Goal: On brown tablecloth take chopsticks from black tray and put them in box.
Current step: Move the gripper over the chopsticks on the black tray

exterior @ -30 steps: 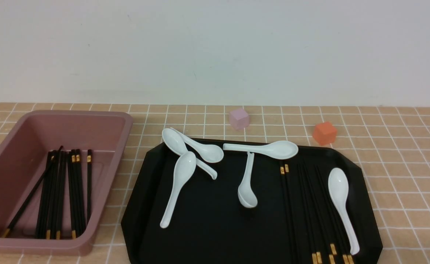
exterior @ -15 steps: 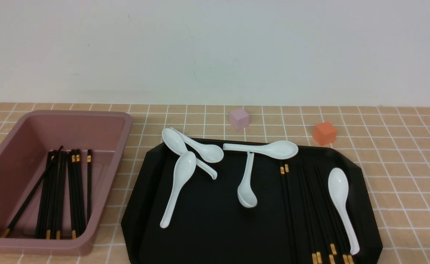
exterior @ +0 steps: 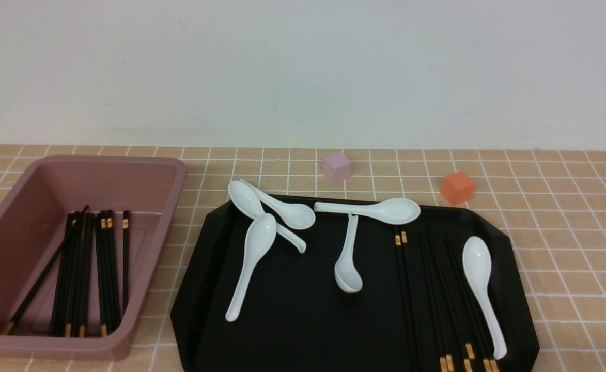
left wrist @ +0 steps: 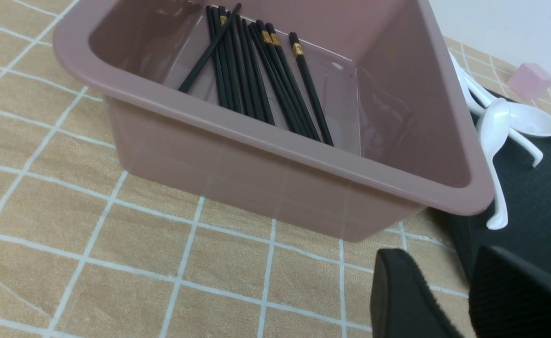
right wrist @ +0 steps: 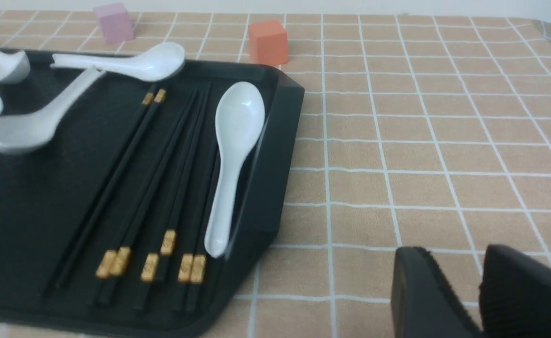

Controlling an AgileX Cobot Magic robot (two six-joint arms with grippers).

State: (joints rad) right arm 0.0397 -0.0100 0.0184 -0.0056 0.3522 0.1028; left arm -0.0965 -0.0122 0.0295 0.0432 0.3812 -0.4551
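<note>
The black tray (exterior: 303,325) lies on the brown tablecloth (exterior: 566,232). Several black chopsticks (exterior: 437,289) with gold bands lie side by side on its right part; they also show in the right wrist view (right wrist: 162,164). The pinkish-brown box (exterior: 179,178) stands left of the tray and holds several more chopsticks (exterior: 86,268), which also show in the left wrist view (left wrist: 256,80). Neither arm shows in the front view. My left gripper (left wrist: 437,258) hangs over the cloth by the box's near corner, narrowly open and empty. My right gripper (right wrist: 451,256) hangs over the cloth right of the tray, narrowly open and empty.
Several white spoons (exterior: 251,263) lie on the tray, one (exterior: 481,289) right beside the chopsticks. A pink cube (exterior: 337,167) and an orange cube (exterior: 457,187) sit behind the tray. A white wall rises behind the table.
</note>
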